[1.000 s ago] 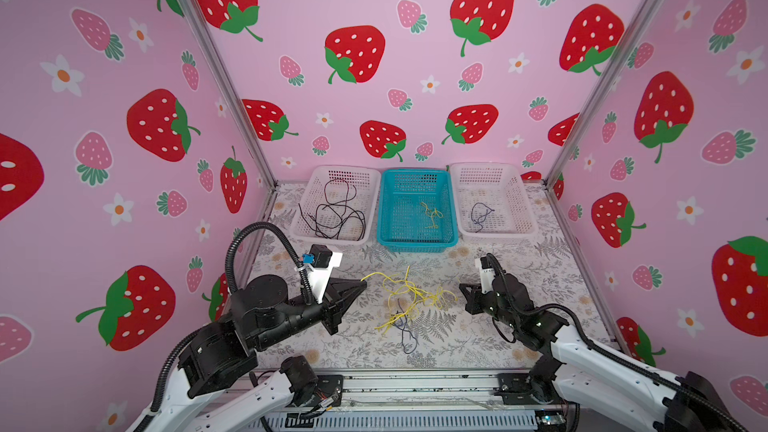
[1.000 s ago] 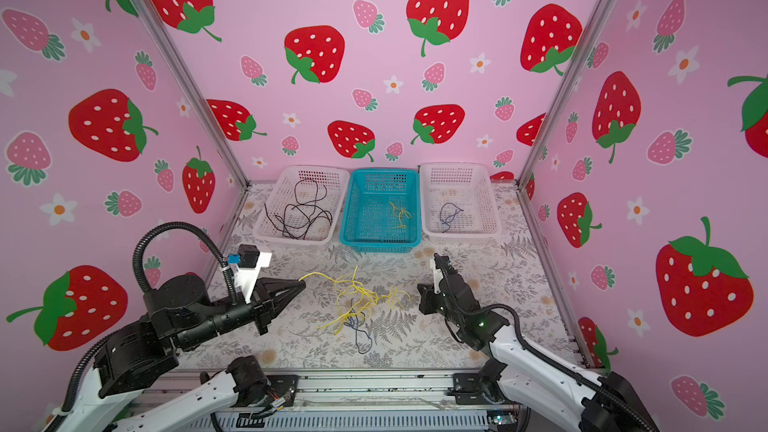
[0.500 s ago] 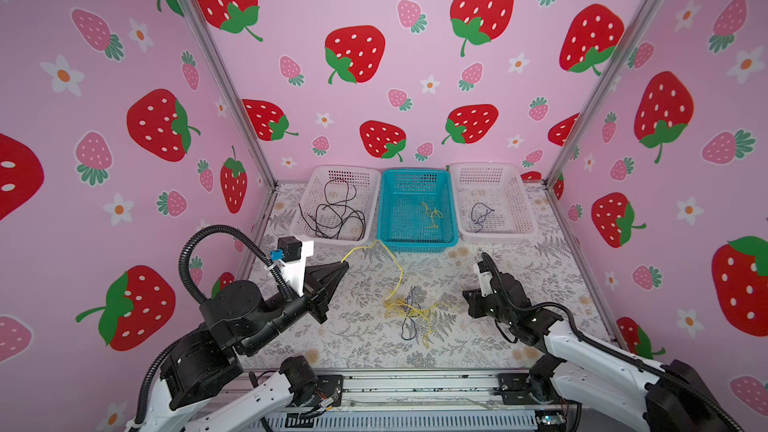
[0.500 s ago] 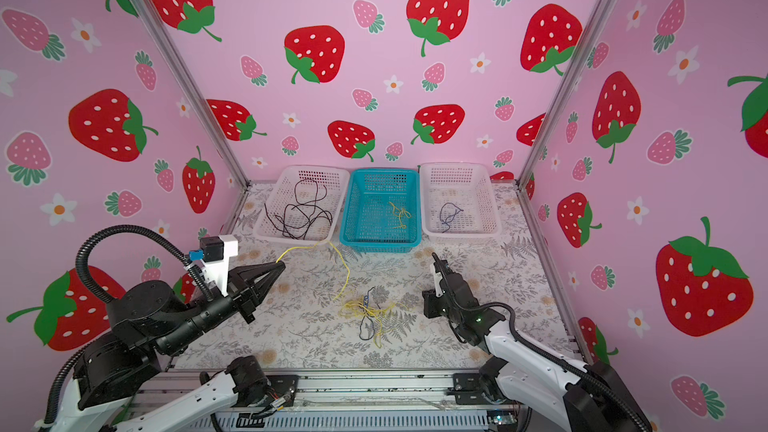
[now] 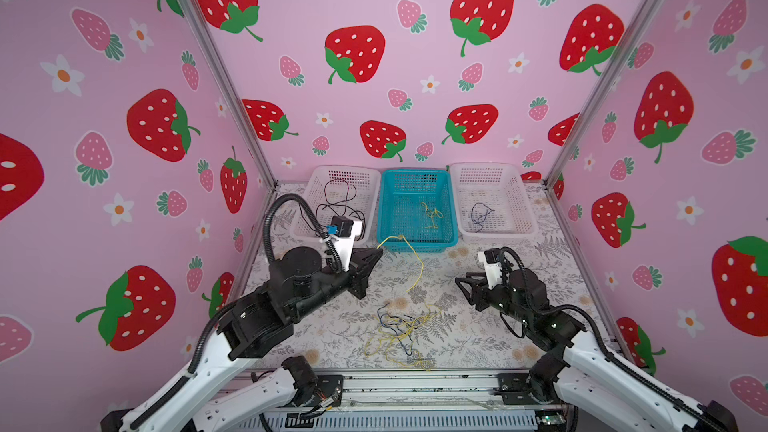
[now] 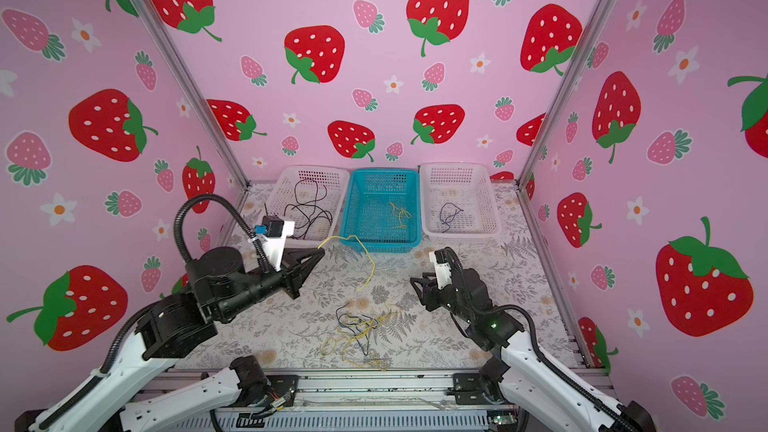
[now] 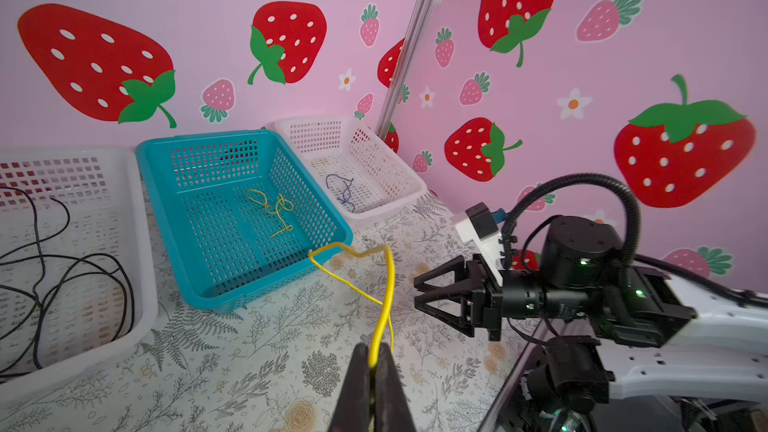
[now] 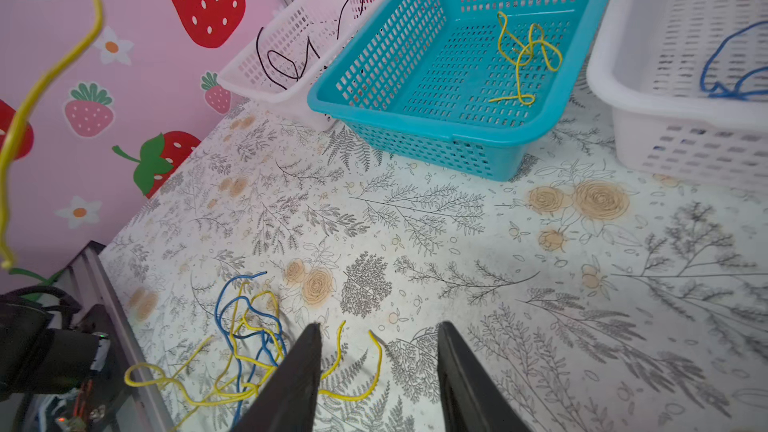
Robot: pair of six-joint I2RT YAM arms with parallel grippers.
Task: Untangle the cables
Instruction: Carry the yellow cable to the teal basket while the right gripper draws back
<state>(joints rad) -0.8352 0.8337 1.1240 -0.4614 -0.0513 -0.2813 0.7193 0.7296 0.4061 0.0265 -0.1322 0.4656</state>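
My left pincer (image 7: 376,367) was closed on a thin yellow wire (image 7: 388,284). The left wrist view and both top views showed the strand nipped between the fingers. In both top views that wire arched up in front of the teal plastic mesh basket (image 5: 415,180) and dropped toward the table. The right wrist view showed its lower end hanging free.

My right pincer (image 8: 378,326) stood with jaws apart, gripping nothing. It was low beside the loose tangle of yellow and dark blue wires (image 8: 249,338) on the floral-patterned tabletop (image 8: 457,243).

Baskets counted: three in a row at the back, with two white ones flanking the teal.
- The left white mesh basket (image 5: 353,174) held black wires (image 5: 340,201).
- The teal one held one yellow bundle (image 5: 432,214).
- The right white mesh basket (image 5: 482,174) held one dark blue wire (image 5: 480,214).

The strands in the tangle could not be counted.
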